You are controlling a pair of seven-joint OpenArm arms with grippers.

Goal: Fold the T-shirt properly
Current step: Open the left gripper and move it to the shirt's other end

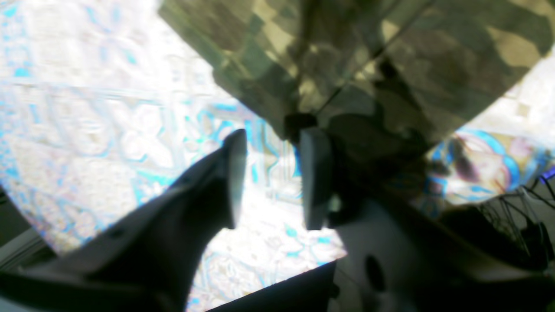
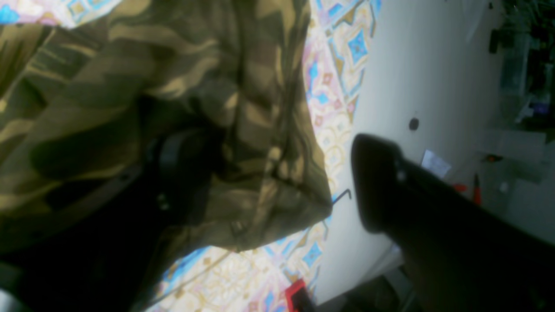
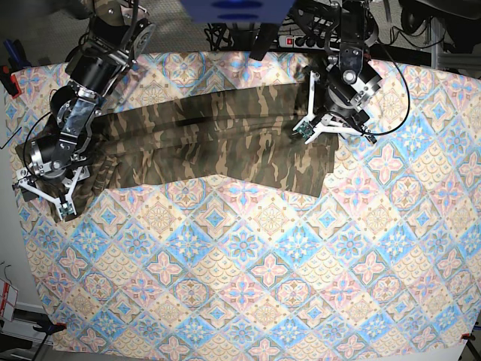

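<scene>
The camouflage T-shirt lies as a long folded band across the far part of the table. At its right end my left gripper hovers over the shirt's edge. In the left wrist view the left gripper is open, with patterned cloth showing between its fingers and the T-shirt corner just beyond the right fingertip. My right gripper is at the shirt's left end. In the right wrist view it stands wide open: one finger is over the T-shirt fabric, and the other finger is clear of it.
A blue, pink and cream tile-patterned cloth covers the table. Its bare white edge shows beside the right gripper. Red clamps hold the cloth at the left side. Cables and a power strip run along the back.
</scene>
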